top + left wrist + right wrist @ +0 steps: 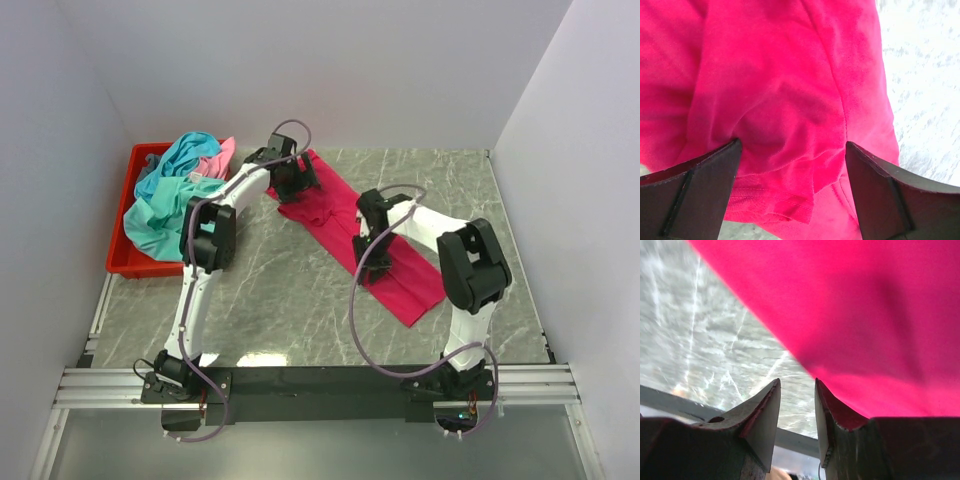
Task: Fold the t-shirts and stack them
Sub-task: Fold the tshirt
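From above, the magenta shirt (400, 280) lies flat on the table (280, 290) in a long band running from 12 o'clock down toward 4. The left gripper (290, 185) sits on its 12 o'clock end and the right gripper (372, 262) at its 9 o'clock edge, midway along. A teal shirt (160, 215) and a pink shirt (215, 158) are heaped in the bin (120, 262) at 9 o'clock.

The left wrist view shows that its jaws are spread wide, with a folded hem bulging between them, unpinched. The right wrist view shows jaws parted narrowly, with bare table in the gap and the cloth edge meeting one fingertip (822, 390).
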